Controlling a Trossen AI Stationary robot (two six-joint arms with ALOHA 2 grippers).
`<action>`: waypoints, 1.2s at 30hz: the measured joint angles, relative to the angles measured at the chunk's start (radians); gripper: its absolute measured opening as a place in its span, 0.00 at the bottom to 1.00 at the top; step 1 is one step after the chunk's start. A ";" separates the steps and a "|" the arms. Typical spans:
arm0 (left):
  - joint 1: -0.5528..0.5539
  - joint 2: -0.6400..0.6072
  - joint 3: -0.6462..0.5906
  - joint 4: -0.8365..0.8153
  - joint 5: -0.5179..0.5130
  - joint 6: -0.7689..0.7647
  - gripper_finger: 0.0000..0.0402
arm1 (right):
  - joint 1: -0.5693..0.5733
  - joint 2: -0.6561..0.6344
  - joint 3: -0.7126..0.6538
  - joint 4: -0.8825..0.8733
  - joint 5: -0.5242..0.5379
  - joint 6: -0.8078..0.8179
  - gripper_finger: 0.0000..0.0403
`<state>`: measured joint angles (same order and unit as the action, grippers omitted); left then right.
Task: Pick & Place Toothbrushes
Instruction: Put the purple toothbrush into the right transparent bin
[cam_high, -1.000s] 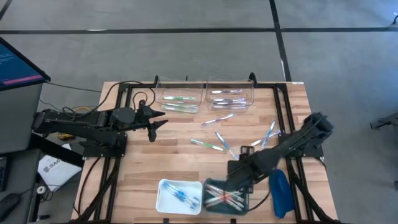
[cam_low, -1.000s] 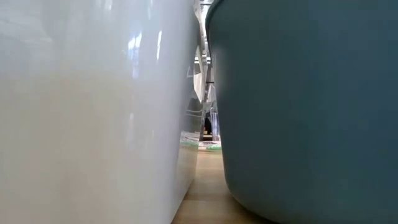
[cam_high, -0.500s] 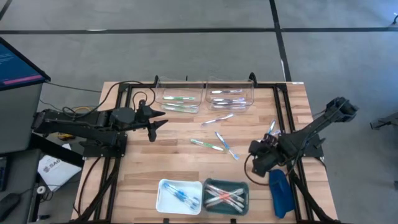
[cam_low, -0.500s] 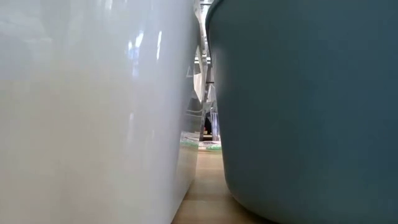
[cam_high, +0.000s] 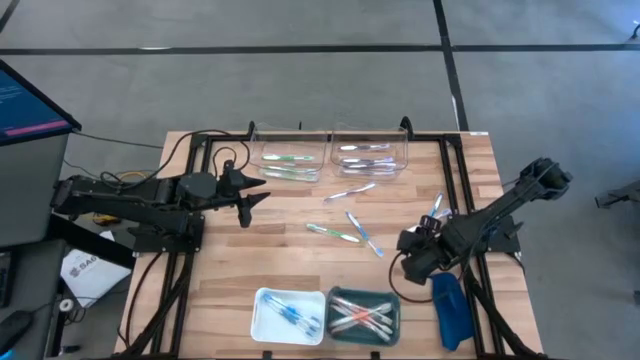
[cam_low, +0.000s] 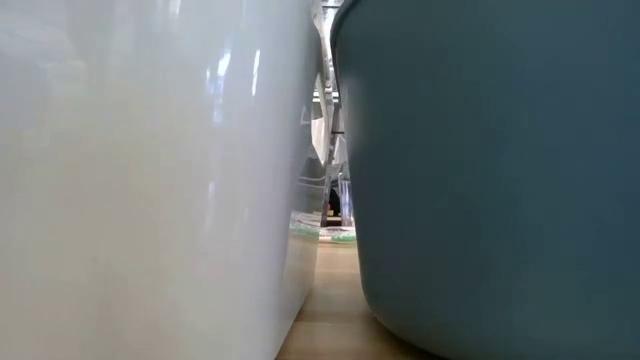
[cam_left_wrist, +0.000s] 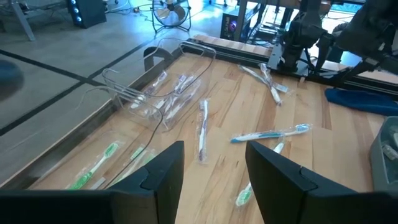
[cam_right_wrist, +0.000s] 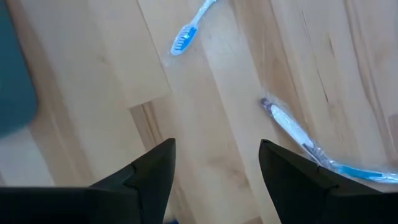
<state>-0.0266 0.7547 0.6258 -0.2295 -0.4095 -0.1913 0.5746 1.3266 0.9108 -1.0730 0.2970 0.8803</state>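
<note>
Loose toothbrushes (cam_high: 348, 228) lie scattered across the middle of the wooden table (cam_high: 240, 270) in the high view, more in two clear bins (cam_high: 368, 152) at the top edge, others in a white tray (cam_high: 262, 322) and a teal tray (cam_high: 392, 305) at the bottom centre. The right gripper (cam_high: 408, 252), lower right, hangs over bare wood, fingers apart and empty. The left gripper (cam_high: 255, 193), centre left, also shows a gap between its fingers, holding nothing. The low view seems filled by the tray walls.
</note>
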 joint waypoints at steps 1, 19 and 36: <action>0.000 0.000 0.000 0.000 0.000 0.000 0.42 | -0.001 0.009 0.000 0.001 0.000 0.000 0.56; 0.000 0.000 0.000 0.005 0.000 0.000 0.42 | -0.016 0.095 0.001 -0.031 -0.038 -0.050 0.51; 0.000 0.000 0.000 0.007 0.000 0.000 0.42 | -0.099 0.095 0.001 -0.154 -0.064 -0.105 0.37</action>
<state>-0.0269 0.7547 0.6254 -0.2222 -0.4095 -0.1917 0.4760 1.4212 0.9115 -1.2268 0.2329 0.7750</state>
